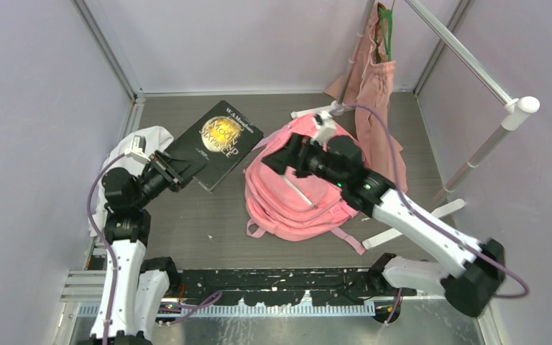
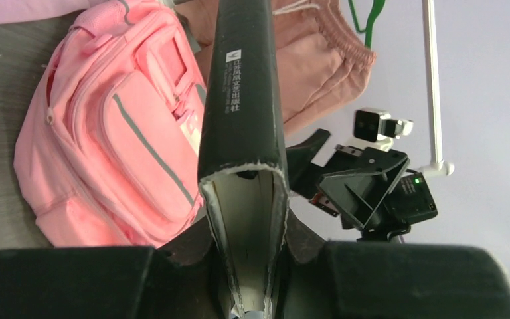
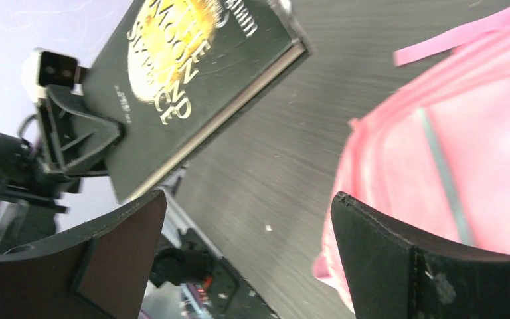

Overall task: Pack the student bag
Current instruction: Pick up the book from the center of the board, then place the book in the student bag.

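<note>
The student bag [image 1: 295,194] is a large pink backpack lying flat in the middle of the table, front pockets up. It also fills the left of the left wrist view [image 2: 106,133] and the right of the right wrist view [image 3: 465,133]. A black book with a gold title [image 1: 219,144] is tilted up off the table to the left of the bag. My left gripper [image 1: 177,167] is shut on its near corner, and its spine [image 2: 242,100] runs away between the jaws [image 2: 246,226]. My right gripper [image 1: 280,159] hovers over the bag's upper left part, open wide [image 3: 249,219] with nothing between its fingers.
A dusty-pink pair of trousers on a green hanger [image 1: 375,79] hangs from a white rack pole [image 1: 474,72] at the back right. The rack's white feet [image 1: 417,223] lie right of the bag. A white cloth [image 1: 151,140] sits behind the left arm by the left wall.
</note>
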You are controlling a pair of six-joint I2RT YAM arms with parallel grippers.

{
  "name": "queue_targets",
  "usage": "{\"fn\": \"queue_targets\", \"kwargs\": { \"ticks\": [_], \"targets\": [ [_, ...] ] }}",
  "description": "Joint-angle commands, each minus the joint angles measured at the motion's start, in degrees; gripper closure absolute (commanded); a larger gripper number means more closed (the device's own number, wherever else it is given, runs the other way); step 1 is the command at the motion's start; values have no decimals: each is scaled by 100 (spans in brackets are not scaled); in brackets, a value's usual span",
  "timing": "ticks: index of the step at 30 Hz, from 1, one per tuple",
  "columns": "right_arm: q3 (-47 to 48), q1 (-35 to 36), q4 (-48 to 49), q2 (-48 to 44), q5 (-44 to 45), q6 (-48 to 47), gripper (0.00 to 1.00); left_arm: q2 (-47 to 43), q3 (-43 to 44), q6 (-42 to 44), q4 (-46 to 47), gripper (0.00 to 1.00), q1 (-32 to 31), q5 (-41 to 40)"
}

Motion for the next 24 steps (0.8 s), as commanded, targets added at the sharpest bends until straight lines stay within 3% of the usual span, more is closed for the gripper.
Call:
{"fn": "queue_targets", "kwargs": {
  "ticks": [1,4,7,11,13,17,20,24],
  "targets": [
    [-1161,-23,-264,-1532,1203,-1281,0,-647,572,1036,-1670,100,-78,248],
    [-1469,-2,-666,-1966,1179,-1804,0,-1051,381,1059,-2131,100,-169,124],
    [-1229,101,-1245,-1628,838,-2278,5,-1546,27,835,-1997,100,-173,-237],
    [-1260,370,-885,-1055,362,-2420,15,-1808,-307,433,-1586,100,-175,-454],
    [-1227,631,-809,-702,393,-2478,16,-1757,-239,455,-1685,100,-175,-532],
    [-875,1274,-807,247,920,-2685,12,-1637,359,1209,-2921,100,-175,-1096],
    [-667,1338,-574,779,1113,-2592,13,-1522,596,1412,-3149,100,-175,-1065],
    [-335,1271,-598,1354,1140,-2661,31,-1428,773,1597,-3583,100,-175,-1127]
  ]
}}
